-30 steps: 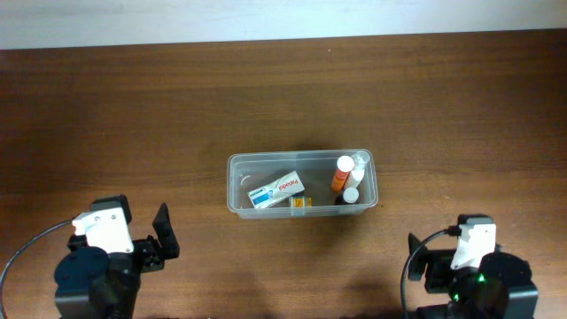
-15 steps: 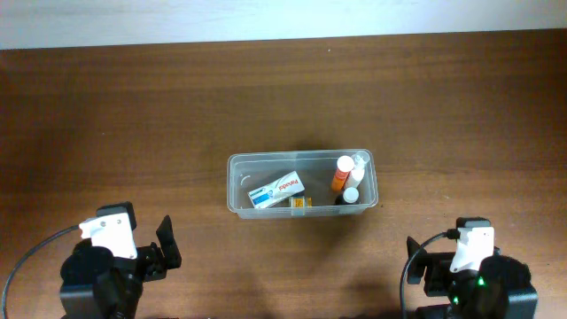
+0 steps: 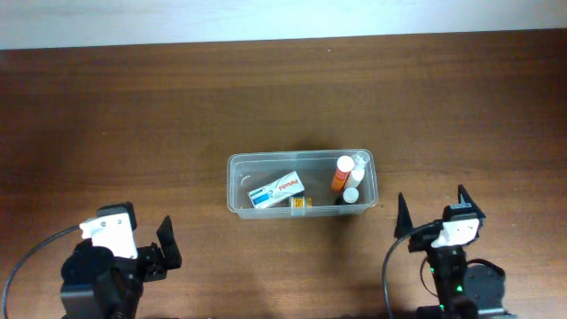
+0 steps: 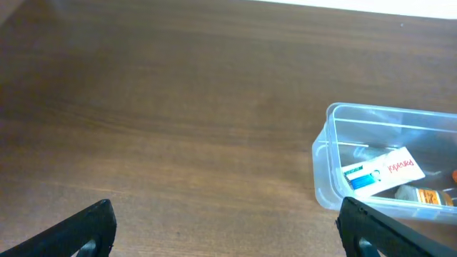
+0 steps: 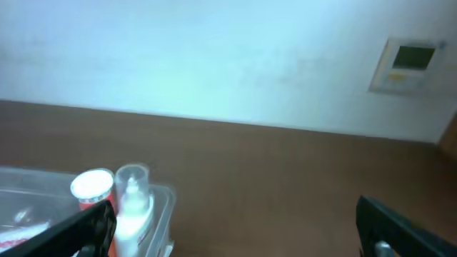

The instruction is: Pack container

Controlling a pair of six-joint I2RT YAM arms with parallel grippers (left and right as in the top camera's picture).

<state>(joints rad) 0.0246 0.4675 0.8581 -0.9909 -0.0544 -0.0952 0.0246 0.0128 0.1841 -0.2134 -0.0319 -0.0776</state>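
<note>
The clear container (image 3: 236, 174) sits at the table's middle. It holds a white and blue box (image 3: 276, 190), an orange bottle with a white cap (image 3: 342, 174), a clear bottle (image 3: 360, 165), a small dark bottle (image 3: 351, 197) and a small orange item (image 3: 301, 203). The container also shows in the left wrist view (image 4: 325, 164) and the right wrist view (image 5: 163, 207). My left gripper (image 3: 165, 245) is open and empty at the front left. My right gripper (image 3: 431, 211) is open and empty at the front right, a little right of the container.
A brown wooden table (image 3: 133, 115) runs to a white wall (image 3: 266, 18) at the back. A wall panel (image 5: 409, 64) shows in the right wrist view.
The left arm drew back toward the front edge, then stayed. The right arm turned and reached forward, so its open fingers now point toward the back wall.
</note>
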